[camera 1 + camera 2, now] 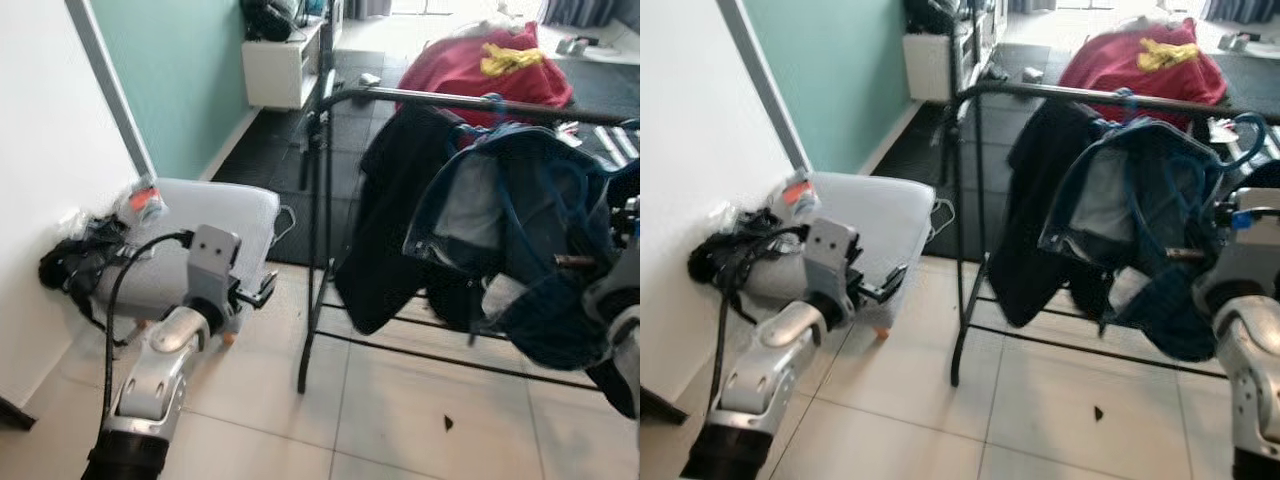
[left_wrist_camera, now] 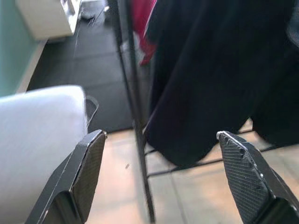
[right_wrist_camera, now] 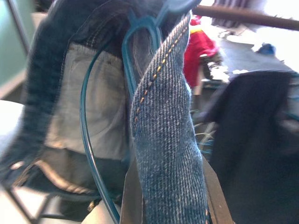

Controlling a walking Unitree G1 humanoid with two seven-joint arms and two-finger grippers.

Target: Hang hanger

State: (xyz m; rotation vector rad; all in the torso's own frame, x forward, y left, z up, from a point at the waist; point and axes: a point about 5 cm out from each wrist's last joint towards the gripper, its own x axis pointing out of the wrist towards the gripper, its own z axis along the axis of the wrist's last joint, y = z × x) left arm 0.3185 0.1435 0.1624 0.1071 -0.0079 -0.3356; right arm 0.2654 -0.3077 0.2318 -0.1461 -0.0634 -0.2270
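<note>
Denim wraps the right gripper closest in: a folded seam of the jeans runs straight up between its two fingers, which are pressed against the cloth on either side, so the grip is closed on the garment rather than on bare plastic. Just behind that fold sits the blue hanger, its wire loop threading the waistband and its hook rising toward the rail; holding by the cloth probably keeps hanger and jeans together as one load while the hook is brought up. Above and slightly beyond the gripper runs the dark top bar of the clothes rack; the hook appears at or very near the bar, though whether it is truly seated cannot be told. Beside the jeans, on the same bar, hangs a black garment, touching them. Across from it, the left gripper hovers low with its fingers spread wide, nothing between them, pointed at the rack's upright post, apparently standing by. Next to that arm sits a grey padded stool against the white wall, with a tangle of black straps on it. Farthest off lies red cloth draped over a piece of furniture on the dark floor mat. No brand, label or writing is legible anywhere.
</note>
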